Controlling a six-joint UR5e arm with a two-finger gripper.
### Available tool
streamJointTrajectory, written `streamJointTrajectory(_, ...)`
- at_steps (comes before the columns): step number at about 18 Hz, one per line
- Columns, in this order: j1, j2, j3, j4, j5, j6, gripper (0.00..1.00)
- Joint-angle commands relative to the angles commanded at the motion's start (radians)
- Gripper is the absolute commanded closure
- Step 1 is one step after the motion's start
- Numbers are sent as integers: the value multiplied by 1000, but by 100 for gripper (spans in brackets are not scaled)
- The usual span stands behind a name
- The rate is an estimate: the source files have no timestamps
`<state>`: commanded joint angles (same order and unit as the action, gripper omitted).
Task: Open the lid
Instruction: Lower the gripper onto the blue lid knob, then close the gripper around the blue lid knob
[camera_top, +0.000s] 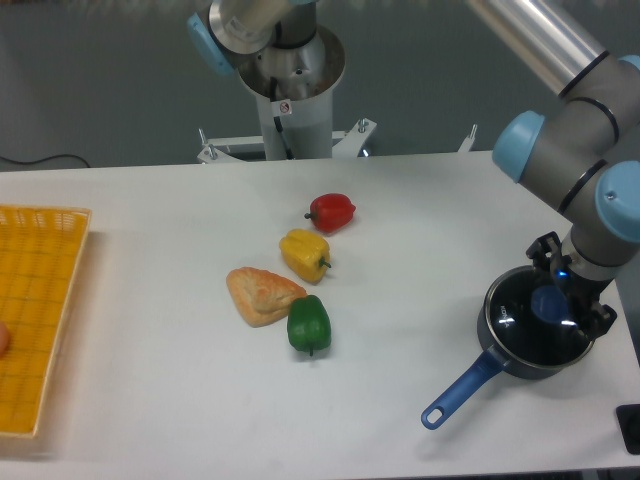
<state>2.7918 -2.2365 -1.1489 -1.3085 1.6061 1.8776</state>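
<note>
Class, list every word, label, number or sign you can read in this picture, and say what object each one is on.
No text can be read anywhere in this view.
Small round red-and-white sticker on the robot base column: a sign of some kind, too small and blurred to make out.
Saucepan, glass lid, peppers, pastry and yellow basket: no visible lettering.

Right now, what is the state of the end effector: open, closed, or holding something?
End effector: over the lid, at its knob; it is open, not shut on the knob.
</note>
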Motion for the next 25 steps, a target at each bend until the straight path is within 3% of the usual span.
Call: streamJointTrajectory(25, 3, -5, -34, 28, 0, 0, 1)
